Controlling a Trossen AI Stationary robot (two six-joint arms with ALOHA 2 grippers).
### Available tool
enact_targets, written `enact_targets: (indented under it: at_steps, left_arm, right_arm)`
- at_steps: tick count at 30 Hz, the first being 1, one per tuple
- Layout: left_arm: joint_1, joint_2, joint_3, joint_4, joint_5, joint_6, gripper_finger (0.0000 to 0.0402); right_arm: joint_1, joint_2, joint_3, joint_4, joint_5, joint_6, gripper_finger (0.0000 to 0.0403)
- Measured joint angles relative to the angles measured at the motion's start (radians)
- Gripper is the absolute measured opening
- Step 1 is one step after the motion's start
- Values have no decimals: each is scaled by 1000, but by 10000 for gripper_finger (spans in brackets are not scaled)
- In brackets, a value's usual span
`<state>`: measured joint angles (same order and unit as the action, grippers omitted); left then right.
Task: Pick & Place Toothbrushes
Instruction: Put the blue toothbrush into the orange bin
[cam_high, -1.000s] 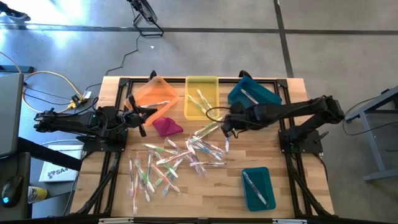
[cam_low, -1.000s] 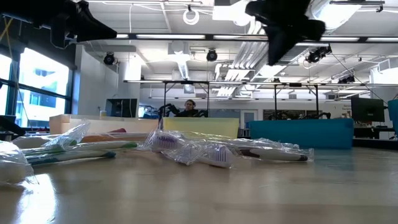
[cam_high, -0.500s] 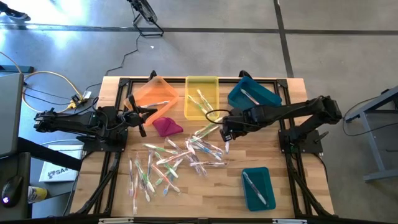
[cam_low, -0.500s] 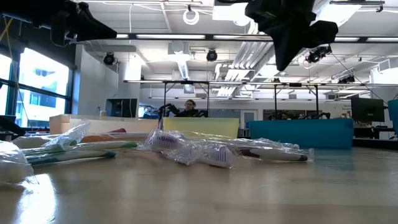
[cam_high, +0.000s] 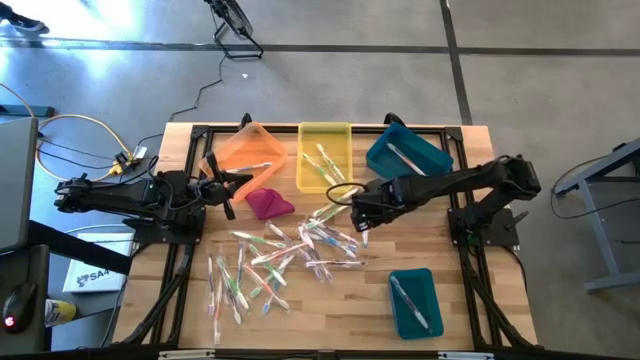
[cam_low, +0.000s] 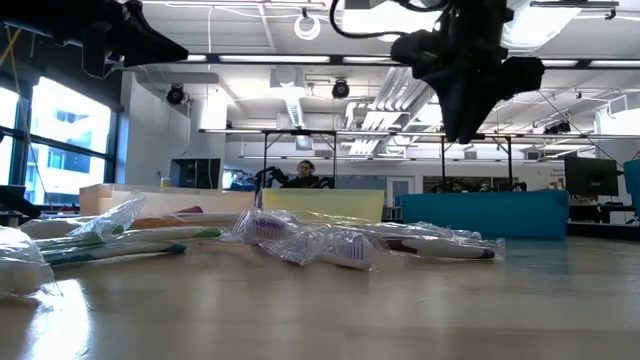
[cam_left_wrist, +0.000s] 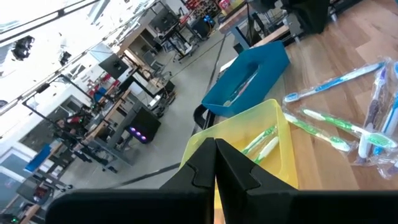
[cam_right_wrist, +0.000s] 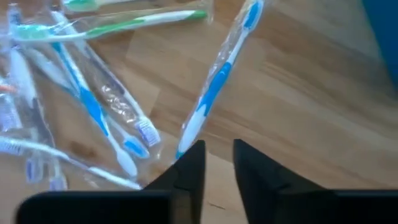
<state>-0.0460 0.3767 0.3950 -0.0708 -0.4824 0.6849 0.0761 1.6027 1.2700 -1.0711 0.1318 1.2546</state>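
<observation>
The toothbrushes (cam_high: 290, 250) lie scattered in clear wrappers across the middle of the wooden table (cam_high: 470, 310), a loose heap running from the centre toward the near left corner. One blue-and-white toothbrush (cam_right_wrist: 214, 81) lies just ahead of the right gripper's (cam_high: 362, 213) fingertips, slanting away from them on the bare wood, with a tangle of other wrapped brushes off to one side of the jaws. That gripper hangs over the far right edge of the heap; its two dark fingers (cam_right_wrist: 186, 165) stand a narrow gap apart and hold nothing. Beyond it, toward the far edge of the table, sit a yellow bin (cam_high: 325, 135) with a few brushes inside, an orange bin (cam_high: 240, 145) and a teal bin (cam_high: 400, 155), and a second teal bin (cam_high: 415, 300) sits near the front right corner. The left gripper (cam_high: 240, 180) waits by the orange bin and a magenta cloth (cam_high: 268, 204), its jaws pressed shut on nothing, pointing toward the yellow bin.
</observation>
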Motion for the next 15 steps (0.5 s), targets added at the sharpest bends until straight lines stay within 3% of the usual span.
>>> enact_targets:
  at_steps: [8, 15]
  left_arm:
    - [0, 0, 0, -7, 0, 2, 3]
    - [0, 0, 0, -6, 0, 2, 3]
  right_arm:
    - [0, 54, -1, 25, 7, 86, 173]
    - [0, 146, -1, 44, -45, 81, 182]
